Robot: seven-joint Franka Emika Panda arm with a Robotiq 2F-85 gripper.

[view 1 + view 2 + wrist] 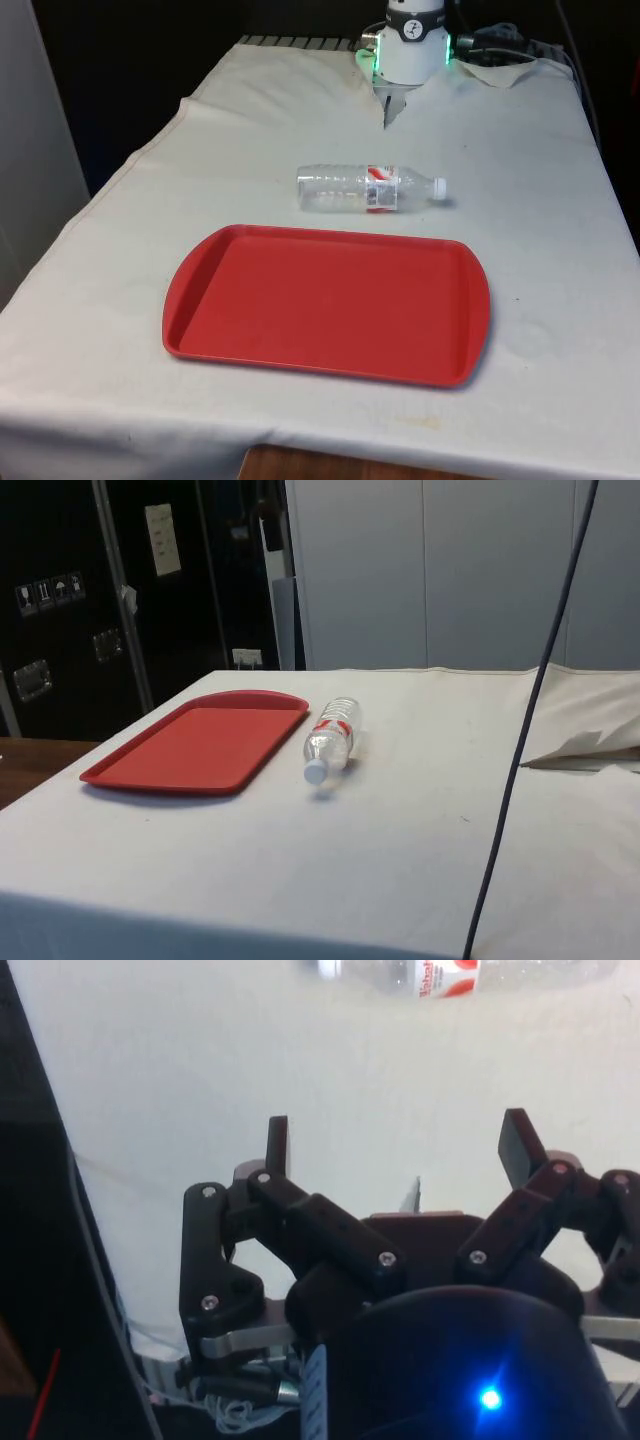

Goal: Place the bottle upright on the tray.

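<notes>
Tray red, flat on the white cloth, nearest the front camera, nothing on it. Bottle just beyond the tray's far edge, off it, on its side on the cloth, a narrow strip of cloth between the two. Clear plastic, red-and-white label near the neck, white cap pointing to the front view's right, long axis roughly parallel to the tray's far edge.

Side view: tray and bottle close together without touching, cap end towards that camera. Looks empty, but can't be sure from here.

Gripper further back still, well away from the tray, over bare cloth. Jaws wide open, nothing between them, fingers clear of the cloth. Bottle is beyond the fingertips in the wrist view, well apart from them.

Robot base sits past the bottle at the table's far end, a crumpled fold of cloth beside it
</notes>
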